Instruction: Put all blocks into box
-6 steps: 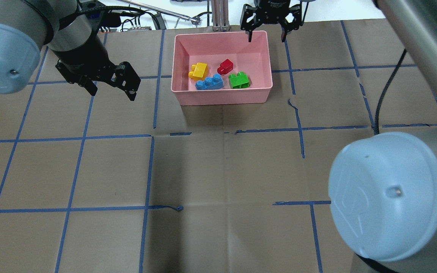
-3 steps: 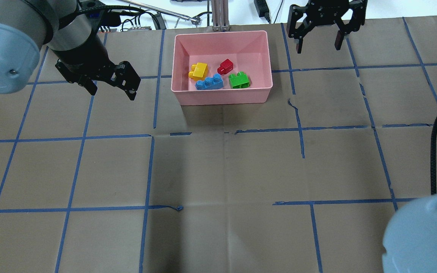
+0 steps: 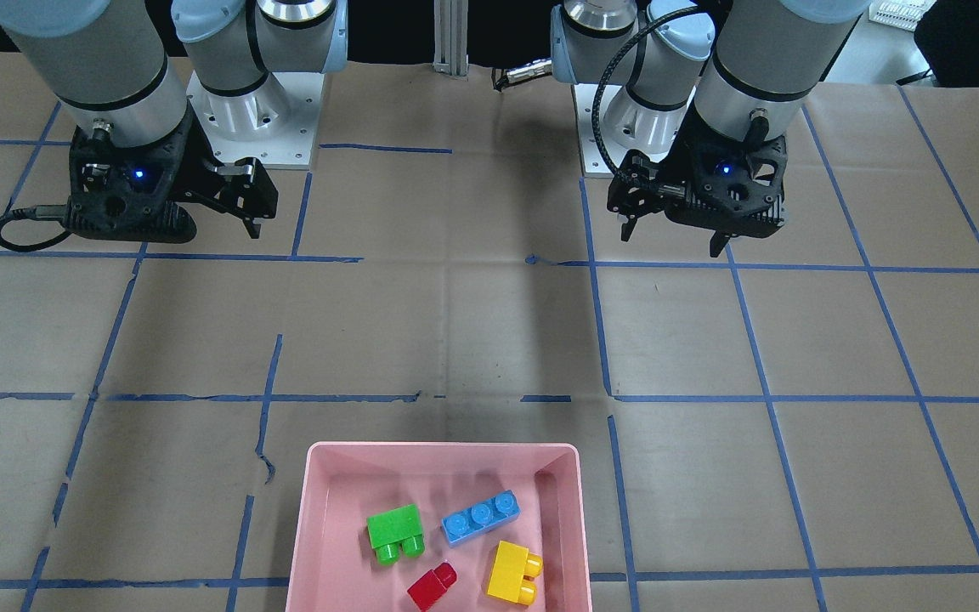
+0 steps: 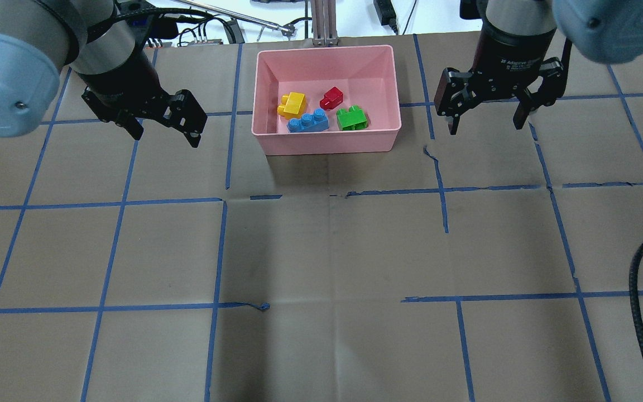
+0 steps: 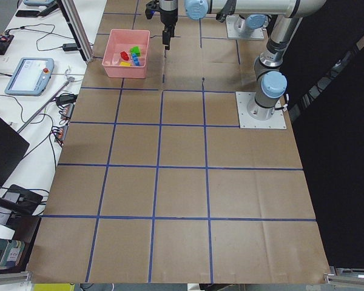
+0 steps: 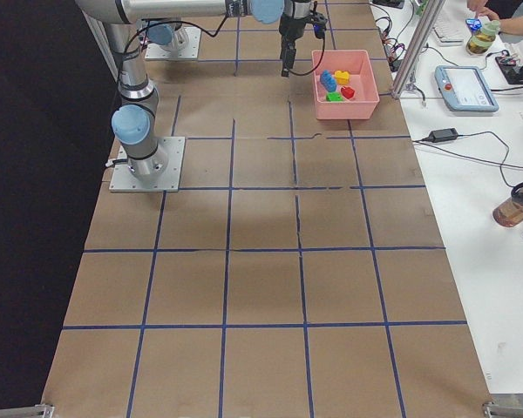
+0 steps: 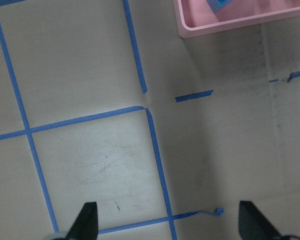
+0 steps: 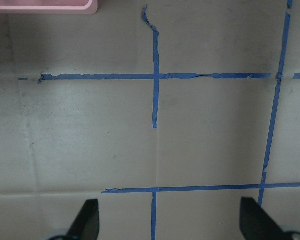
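The pink box (image 4: 327, 146) stands at the far middle of the table. In it lie the yellow block (image 4: 292, 104), the red block (image 4: 331, 98), the blue block (image 4: 308, 121) and the green block (image 4: 351, 118). In the front-facing view they show as green (image 3: 394, 532), blue (image 3: 480, 517), yellow (image 3: 512, 573) and red (image 3: 431, 586). My left gripper (image 4: 166, 137) is open and empty, left of the box and apart from it. My right gripper (image 4: 486, 127) is open and empty, right of the box. Both wrist views show bare table between open fingers.
Blue tape lines cross the brown table cover. An aluminium post (image 4: 321, 22) and cables stand just behind the box. A black cable (image 4: 639, 312) hangs at the near right. A corner of the box (image 7: 230, 22) shows in the left wrist view.
My right gripper has moved from over the box's far rim out to the right and back toward the robot, staying open. The left arm and the blocks have not moved.
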`<action>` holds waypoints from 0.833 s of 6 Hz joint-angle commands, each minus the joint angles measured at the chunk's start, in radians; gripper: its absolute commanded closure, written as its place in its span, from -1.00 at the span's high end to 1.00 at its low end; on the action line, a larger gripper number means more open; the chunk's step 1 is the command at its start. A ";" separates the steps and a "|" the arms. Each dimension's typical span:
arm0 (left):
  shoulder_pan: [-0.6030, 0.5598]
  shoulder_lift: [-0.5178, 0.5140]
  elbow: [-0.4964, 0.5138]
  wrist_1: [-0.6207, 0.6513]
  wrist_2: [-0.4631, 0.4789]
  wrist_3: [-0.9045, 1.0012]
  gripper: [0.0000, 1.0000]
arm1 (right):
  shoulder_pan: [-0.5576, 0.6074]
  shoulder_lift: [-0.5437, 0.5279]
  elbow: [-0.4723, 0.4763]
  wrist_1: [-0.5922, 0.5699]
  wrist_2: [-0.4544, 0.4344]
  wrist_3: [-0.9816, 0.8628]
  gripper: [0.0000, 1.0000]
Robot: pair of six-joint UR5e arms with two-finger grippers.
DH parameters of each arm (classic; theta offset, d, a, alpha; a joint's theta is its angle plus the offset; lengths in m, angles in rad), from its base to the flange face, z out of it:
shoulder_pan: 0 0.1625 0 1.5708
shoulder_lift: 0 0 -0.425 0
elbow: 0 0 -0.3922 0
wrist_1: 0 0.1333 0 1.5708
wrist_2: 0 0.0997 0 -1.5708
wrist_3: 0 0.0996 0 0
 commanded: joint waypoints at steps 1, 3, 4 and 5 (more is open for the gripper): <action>0.000 0.000 0.001 0.000 0.000 0.000 0.98 | -0.004 -0.059 0.045 -0.034 0.005 0.005 0.99; 0.002 -0.002 0.004 0.000 0.000 -0.001 0.98 | 0.002 -0.070 0.033 -0.034 0.011 0.005 0.99; 0.002 -0.011 0.008 0.003 -0.001 -0.001 0.98 | 0.002 -0.067 0.034 -0.034 0.012 0.005 0.99; 0.000 0.000 0.003 0.005 0.000 -0.003 0.98 | 0.005 -0.070 0.035 -0.034 0.012 0.005 0.99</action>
